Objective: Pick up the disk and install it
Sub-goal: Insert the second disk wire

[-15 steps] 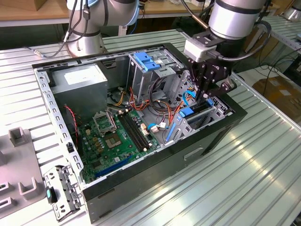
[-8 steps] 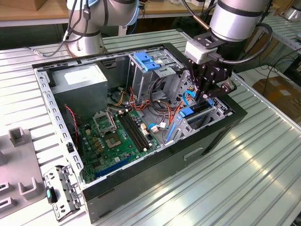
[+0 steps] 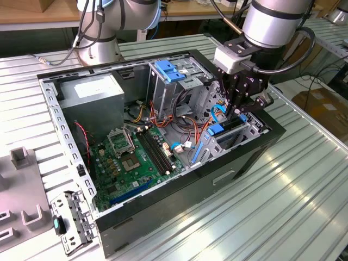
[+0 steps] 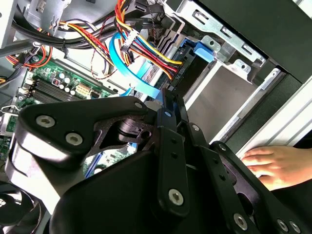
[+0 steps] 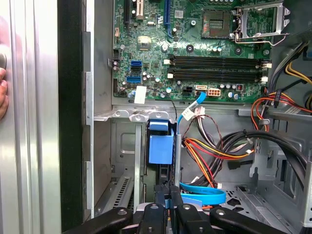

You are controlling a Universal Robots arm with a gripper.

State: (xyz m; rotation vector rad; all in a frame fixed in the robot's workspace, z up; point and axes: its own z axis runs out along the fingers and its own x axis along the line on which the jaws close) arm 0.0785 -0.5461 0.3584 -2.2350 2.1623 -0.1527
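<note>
Ribbed metal surface point(image 3: 304, 179), open computer case point(image 3: 255, 155). My gripper point(image 3: 235, 111) at case's 3 o'clock, fingers closed edge-on around disk point(image 5: 161, 146), seating it in bay; I judge straight push needed.

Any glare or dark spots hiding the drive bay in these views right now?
Exterior view: window glare streaks the table, while the end effector shades the bay. Second wrist view: the black linkage looms dark in the foreground. First wrist view: evenly lit, the disk clear.
</note>
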